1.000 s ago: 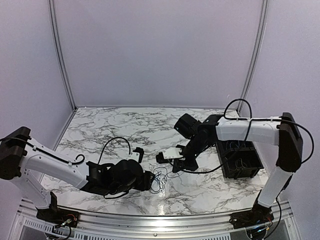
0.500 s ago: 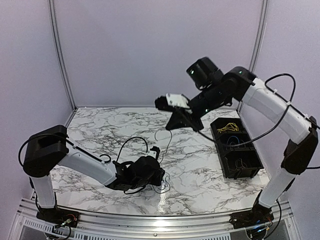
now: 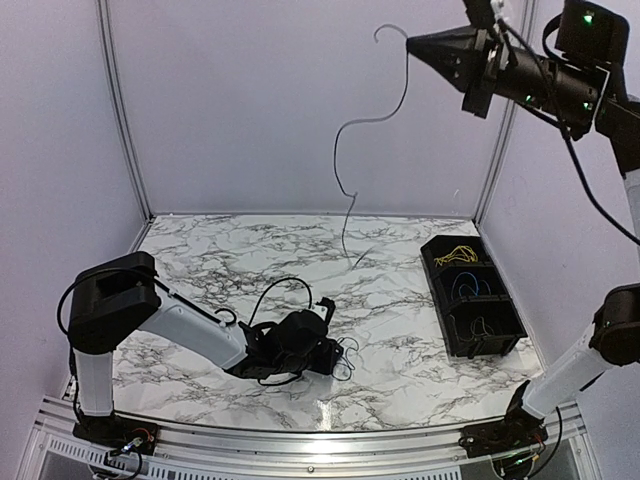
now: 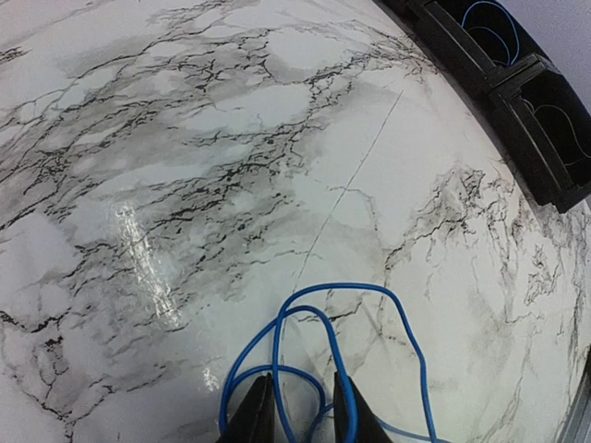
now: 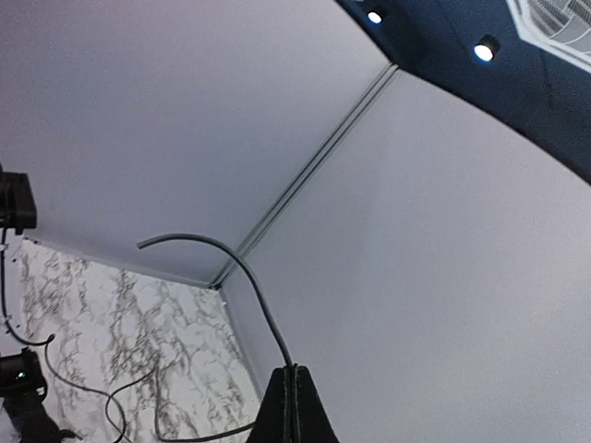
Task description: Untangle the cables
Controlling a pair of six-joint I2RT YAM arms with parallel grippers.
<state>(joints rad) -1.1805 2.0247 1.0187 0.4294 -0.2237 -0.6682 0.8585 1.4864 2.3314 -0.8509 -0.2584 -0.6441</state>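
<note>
Marble table (image 3: 200, 250) fills the lower half of the top view, w/ both arms bolted at its bottom edge.

Right arm (image 3: 560, 80) reaches way up into the upper right corner. Left arm (image 3: 190, 330) lies low across the lower left.

Black tray (image 3: 433, 290) sits at the right side of the table and has 3 compartments. There are yellow wires (image 3: 455, 253) in the far one and blue wires (image 3: 463, 283) in the middle. The near one has something dark in it, too small to be sure.

Right gripper (image 3: 412, 42) points left near the top of the frame, jaws pressed together on a thin grey cable (image 3: 336, 160). Its wrist cam shows the cable coming out of the closed tips and curving up n left. The rest hangs in a wiggly line down the centre. The lower end is on or just above the marble, can't tell which tbh.

Left gripper (image 3: 335, 355) is down at the tabletop, approx bottom centre. On its wrist cam the jaws stand a bit apart, not clamped afaict. Strands of a blue cable (image 4: 369, 295) run between them at the bottom of the frame, the loop lying flat on the marble.
</note>
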